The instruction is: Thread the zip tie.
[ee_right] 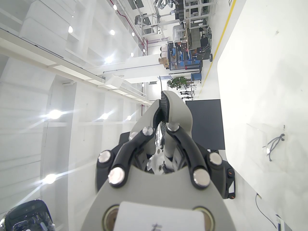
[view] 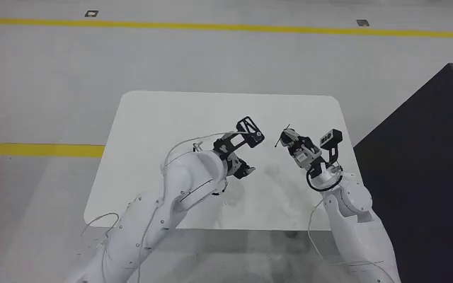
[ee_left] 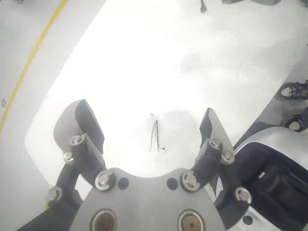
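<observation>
Zip tie (ee_left: 201, 0) — faint sliver, seemingly pinched by right hand (ee_right: 163, 97)

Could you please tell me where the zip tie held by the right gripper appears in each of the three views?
Top view: zip tie, a thin dark strip in the right gripper.
Left wrist view: zip tie far beyond the open left gripper, over the table.
Right wrist view: zip tie juts past the shut gripper's tips.
Shared landmark: the yellow floor line.

The zip tie (view: 281, 139) is held above the table (view: 163, 120) by the right gripper (view: 289, 138), with the left gripper (view: 250, 131) just to its left.
</observation>
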